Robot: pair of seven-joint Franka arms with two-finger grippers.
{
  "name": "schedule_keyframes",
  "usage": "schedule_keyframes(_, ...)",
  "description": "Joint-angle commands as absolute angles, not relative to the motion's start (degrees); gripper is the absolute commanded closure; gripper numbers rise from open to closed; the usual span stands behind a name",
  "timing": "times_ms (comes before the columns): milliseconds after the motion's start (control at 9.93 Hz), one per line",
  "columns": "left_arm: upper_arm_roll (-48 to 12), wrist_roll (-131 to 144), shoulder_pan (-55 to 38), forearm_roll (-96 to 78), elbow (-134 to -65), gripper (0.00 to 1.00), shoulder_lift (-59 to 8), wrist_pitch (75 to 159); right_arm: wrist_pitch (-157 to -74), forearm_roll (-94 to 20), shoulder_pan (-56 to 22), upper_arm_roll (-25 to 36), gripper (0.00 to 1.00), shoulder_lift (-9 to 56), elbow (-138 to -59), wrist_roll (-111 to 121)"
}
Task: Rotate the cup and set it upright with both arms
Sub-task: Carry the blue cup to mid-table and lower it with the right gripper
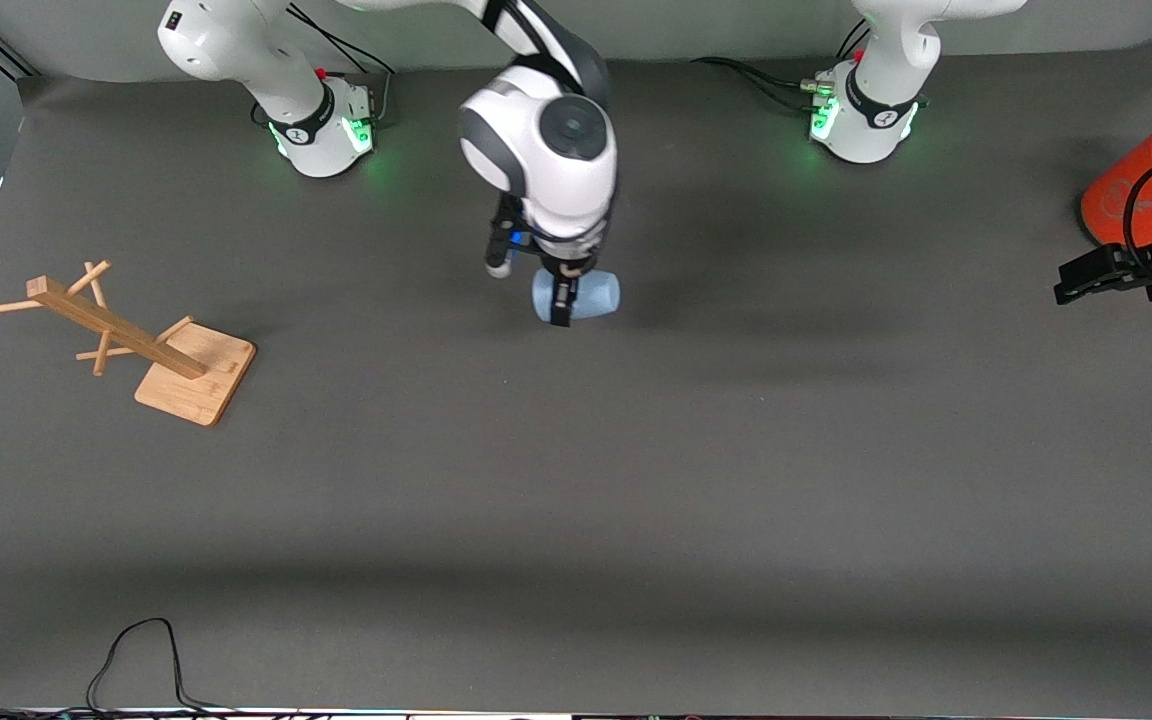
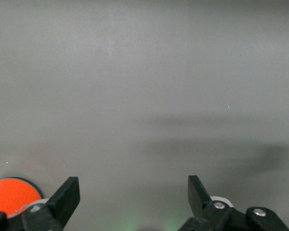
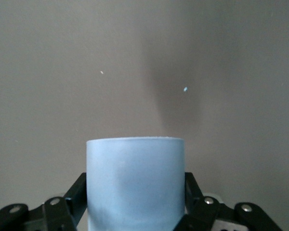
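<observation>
R gripper was clamped on the pale-blue cup, fingers pressed to both its sides, cup lying sideways in the grip above the grey table near mid-table, well apart from the wooden rack at the R arm's end. L gripper waited w/ jaws spread wide, holding nothing, just beside the orange cylinder at the L arm's end, also well apart from the cup.
</observation>
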State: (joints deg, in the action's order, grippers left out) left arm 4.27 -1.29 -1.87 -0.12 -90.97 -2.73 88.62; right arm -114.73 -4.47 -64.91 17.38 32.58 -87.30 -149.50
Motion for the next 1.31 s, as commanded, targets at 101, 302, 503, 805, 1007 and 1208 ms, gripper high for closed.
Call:
schedule_keyframes(101,4.4,-1.4,-2.0,-0.1,-91.2,0.00,-2.5,89.9,-114.6,-5.2,-65.8,14.9,0.33,42.8,-79.1,-154.9)
schedule_keyframes(302,4.4,-1.4,-2.3,0.1,-91.3,0.00,-2.7,90.0,-118.6,-5.0,-65.9,12.9,0.33,47.4,-77.7,-157.7)
schedule_keyframes(503,4.4,-1.5,-2.2,0.2,-91.3,0.00,-2.9,90.0,-121.1,-4.9,-65.9,12.3,0.26,49.2,-77.7,-157.4)
schedule_keyframes(805,4.4,-1.8,-2.4,0.1,-91.2,0.00,-3.4,89.9,-123.3,-4.7,-66.0,11.9,0.10,51.6,-77.6,-155.8)
schedule_keyframes(1007,4.4,-2.2,-2.2,-0.5,-91.2,0.00,-3.5,89.6,-123.5,-4.7,-66.0,11.9,0.00,51.8,-77.6,-155.7)
schedule_keyframes(1208,4.4,-2.2,-2.0,-0.7,-91.1,0.00,-3.5,90.3,-123.4,-4.7,-66.0,11.9,0.00,51.7,-77.5,-155.0)
